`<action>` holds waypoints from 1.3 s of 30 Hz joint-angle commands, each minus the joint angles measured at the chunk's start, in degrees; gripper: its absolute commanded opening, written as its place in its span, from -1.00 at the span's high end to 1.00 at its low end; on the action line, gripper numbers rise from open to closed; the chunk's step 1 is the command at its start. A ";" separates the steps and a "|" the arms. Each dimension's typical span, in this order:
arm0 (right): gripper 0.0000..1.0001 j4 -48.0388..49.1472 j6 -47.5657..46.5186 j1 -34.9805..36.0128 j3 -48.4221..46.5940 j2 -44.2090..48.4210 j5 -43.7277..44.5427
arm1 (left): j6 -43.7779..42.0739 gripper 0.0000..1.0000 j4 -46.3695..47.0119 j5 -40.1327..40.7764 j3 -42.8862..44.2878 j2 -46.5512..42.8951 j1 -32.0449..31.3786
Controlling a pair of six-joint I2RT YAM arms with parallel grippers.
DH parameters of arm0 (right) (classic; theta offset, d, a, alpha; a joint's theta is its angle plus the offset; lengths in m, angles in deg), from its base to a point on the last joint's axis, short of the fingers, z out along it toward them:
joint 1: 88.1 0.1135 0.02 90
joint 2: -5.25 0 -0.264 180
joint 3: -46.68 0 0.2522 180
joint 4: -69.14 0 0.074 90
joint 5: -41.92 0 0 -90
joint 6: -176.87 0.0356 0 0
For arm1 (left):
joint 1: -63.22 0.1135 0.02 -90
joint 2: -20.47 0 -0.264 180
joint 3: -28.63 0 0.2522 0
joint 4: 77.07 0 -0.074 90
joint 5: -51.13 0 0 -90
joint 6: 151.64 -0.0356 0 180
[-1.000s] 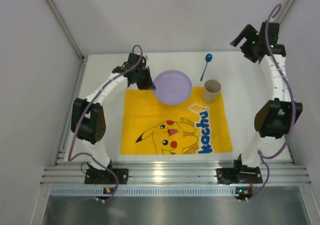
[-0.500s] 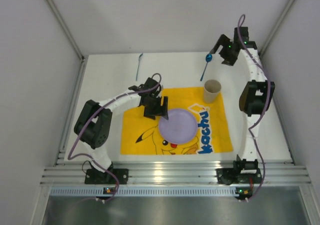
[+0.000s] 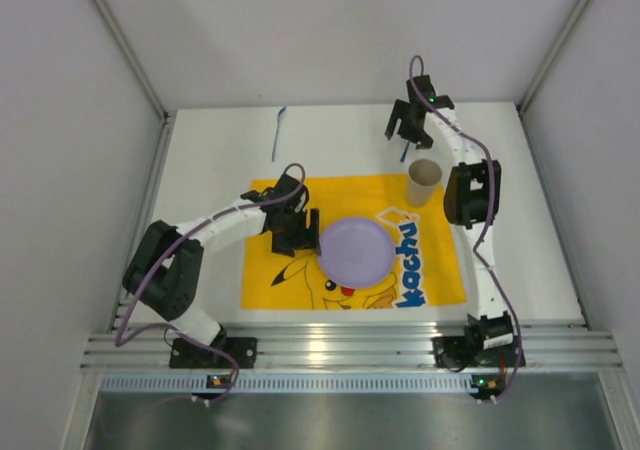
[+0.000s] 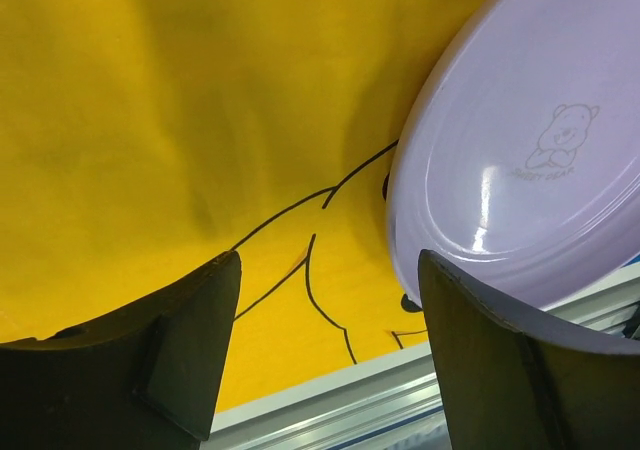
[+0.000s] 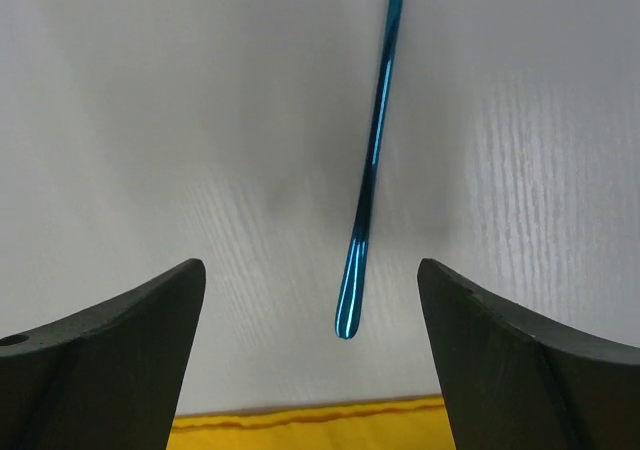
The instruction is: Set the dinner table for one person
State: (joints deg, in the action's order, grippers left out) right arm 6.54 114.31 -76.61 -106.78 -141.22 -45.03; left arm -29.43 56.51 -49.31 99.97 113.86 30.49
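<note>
The white desk (image 3: pixel 210 170) fills the floor of the cell, and both arms reach out over it. A yellow mat (image 3: pixel 445 220) lies at the middle of the desk, its near hem close to the near edge.

The left end effector (image 3: pixel 298 232) is over the left half of the mat, so the desk lies beneath it under the cloth. Its wrist view shows the fingers (image 4: pixel 190 350) spread wide and holding nothing, with only yellow cloth between them. A lavender plate (image 3: pixel 355 250) lies flat on the mat just to its right, its rim running close by the right finger.

The right end effector (image 3: pixel 405 130) is over bare desk near the far edge, right of the middle, just beyond the far hem of the mat. Its fingers (image 5: pixel 500 370) are also wide apart and grip nothing. The thin handle of a blue spoon (image 5: pixel 375 140) lies on the desk in the gap between them, touching neither. A tan cup (image 3: pixel 424 182) stands upright at the far right corner of the mat. A thin blue utensil (image 3: pixel 279 133) lies well apart from them, near the far edge on the left.
</note>
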 commanded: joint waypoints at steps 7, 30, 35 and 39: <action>-0.36 -5.30 -2.21 -0.94 -4.44 -3.99 8.37 | 3.30 -0.53 1.38 2.96 -3.96 -5.31 -0.14; 0.88 -8.99 -2.66 -3.57 -5.94 -8.57 5.92 | 3.57 -0.53 -2.40 5.16 -3.18 -6.02 -0.14; 1.00 -8.82 -4.14 -4.63 -2.25 -7.34 5.74 | 3.21 -0.53 -3.46 4.99 -2.04 -5.32 -0.14; 1.00 -8.64 -4.68 -4.63 -2.42 -7.42 5.56 | 3.48 -0.53 -4.07 5.07 -2.12 -5.49 -0.14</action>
State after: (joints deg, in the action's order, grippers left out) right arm 1.62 110.90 -80.13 -111.87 -146.64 -40.75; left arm -25.76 54.21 -44.37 95.90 108.42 30.49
